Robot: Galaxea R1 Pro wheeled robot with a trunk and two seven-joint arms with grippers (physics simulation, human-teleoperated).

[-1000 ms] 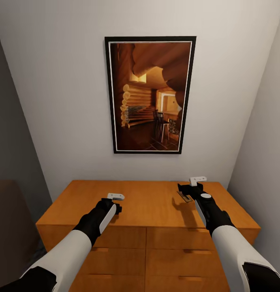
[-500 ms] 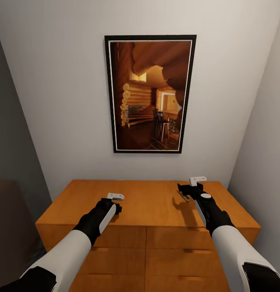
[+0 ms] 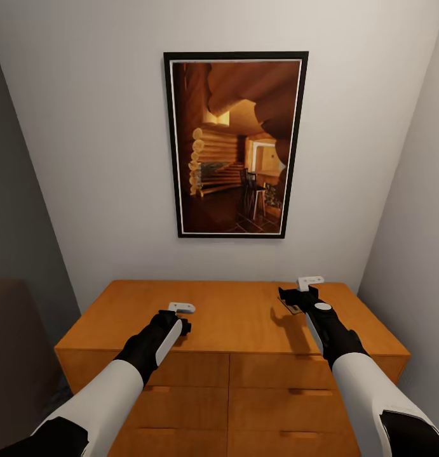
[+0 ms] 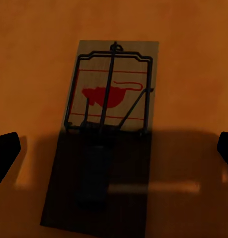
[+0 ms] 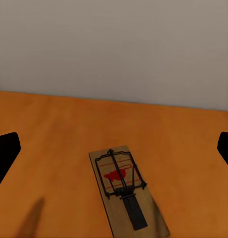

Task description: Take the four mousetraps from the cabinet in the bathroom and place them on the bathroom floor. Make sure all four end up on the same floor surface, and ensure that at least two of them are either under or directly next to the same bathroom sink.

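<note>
The orange-brown cabinet (image 3: 235, 317) stands against the wall, both arms reaching over its top. My left gripper (image 3: 181, 315) hovers open above one mousetrap (image 4: 111, 104), a pale board with dark wire and a red mouse print, lying flat on the cabinet top (image 4: 193, 44); the fingertips (image 4: 5, 151) stand wide on either side without touching it. Near the back right of the top, my right gripper (image 3: 300, 291) is open too, and a second mousetrap (image 5: 125, 186) lies flat on the wood just ahead of it, between the spread fingertips (image 5: 5, 148).
A large framed picture (image 3: 235, 146) hangs on the white wall behind the cabinet. A side wall (image 3: 416, 222) runs close on the right, and a dark grey surface (image 3: 16, 343) stands at the left. Drawer fronts (image 3: 270, 393) with slim handles face me.
The whole picture has shifted slightly, so the camera has moved a little. Both arms hold nearly the same poses over the cabinet top.
</note>
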